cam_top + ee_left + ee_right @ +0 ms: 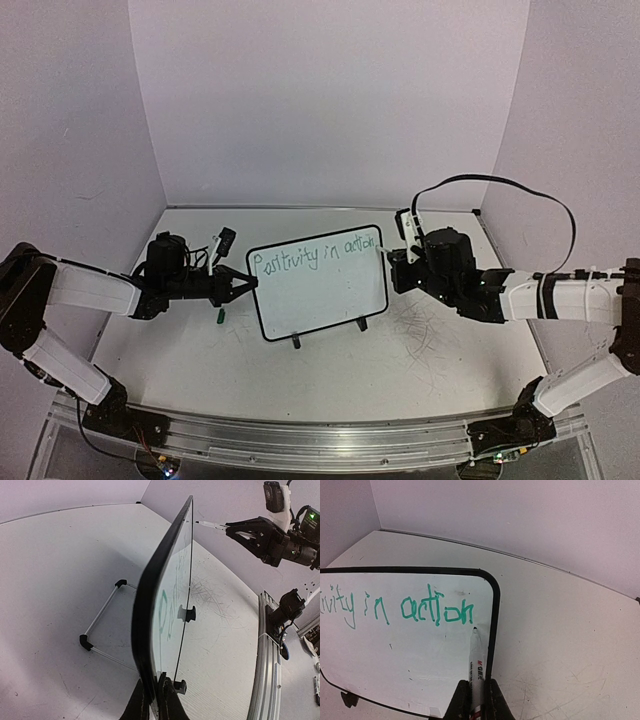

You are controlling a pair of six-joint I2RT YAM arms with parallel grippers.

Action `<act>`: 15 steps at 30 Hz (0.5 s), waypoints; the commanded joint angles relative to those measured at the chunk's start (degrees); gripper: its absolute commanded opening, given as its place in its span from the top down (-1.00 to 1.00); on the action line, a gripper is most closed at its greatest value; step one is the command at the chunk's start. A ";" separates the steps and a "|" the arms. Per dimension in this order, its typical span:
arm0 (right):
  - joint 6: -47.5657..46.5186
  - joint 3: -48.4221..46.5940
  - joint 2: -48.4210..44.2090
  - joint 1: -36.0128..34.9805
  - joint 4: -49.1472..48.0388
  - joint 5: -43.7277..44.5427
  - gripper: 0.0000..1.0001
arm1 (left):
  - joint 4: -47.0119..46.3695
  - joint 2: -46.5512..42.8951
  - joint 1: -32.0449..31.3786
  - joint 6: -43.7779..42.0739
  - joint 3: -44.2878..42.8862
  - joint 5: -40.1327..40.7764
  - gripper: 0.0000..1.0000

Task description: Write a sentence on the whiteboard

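- Top external view: we see a small rectangular whiteboard (318, 300) with a thin black rim and rounded corners. It stands near the middle of the matte white tabletop (450, 365), tilted back, between the two arms.
- Along the board's top edge runs the sentence (315, 255), one line of thin green handwritten letters reading "Positivity in action". It sits on the glossy writing face and ends just short of the top right corner.
- We find the left gripper (154, 692) clamped shut on the board's left rim, its dark fingers pinching the thin edge from both sides.
- The right gripper (475, 695) is closed around a slim white marker with a dark pointed tip (476, 662). The tip sits just under the final "n", beside the right rim; we cannot tell whether it touches.
- Behind the board, a bent wire stand with black rubber corners (102, 612) rests on the tabletop, and two small black plastic feet (187, 613) clip its bottom edge.
- Faint grey scribble marks (420, 325) scuff the tabletop toward its right edge.
- A small green cap-like piece (219, 317) lies near the board's lower left corner.
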State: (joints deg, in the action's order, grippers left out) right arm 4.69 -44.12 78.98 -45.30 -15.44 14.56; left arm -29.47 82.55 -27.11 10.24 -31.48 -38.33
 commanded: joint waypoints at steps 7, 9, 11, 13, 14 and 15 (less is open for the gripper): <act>-0.46 -2.54 1.16 0.07 -2.40 2.19 1.00 | 1.20 0.02 0.08 -3.99 -1.30 4.43 1.00; -0.62 -2.68 1.34 0.04 -2.48 2.24 1.00 | 1.21 0.03 0.05 -4.00 -1.38 4.44 1.00; -0.66 -2.87 1.44 0.07 -2.56 2.09 1.00 | 1.23 -0.01 0.05 -3.94 -1.39 4.41 1.00; -0.73 -3.02 1.60 0.04 -2.58 2.09 1.00 | 1.26 0.01 0.06 -3.99 -1.39 4.40 1.00; -0.79 -3.07 1.68 0.06 -2.61 2.07 1.00 | 1.30 -0.01 0.07 -3.99 -1.39 4.40 1.00; -0.81 -3.12 1.79 0.06 -2.64 2.14 1.00 | 1.28 -0.01 0.06 -3.97 -1.35 4.38 1.00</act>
State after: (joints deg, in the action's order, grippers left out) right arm 4.44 -44.47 79.92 -45.30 -15.97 15.59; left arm -29.47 82.56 -27.11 10.24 -31.48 -38.33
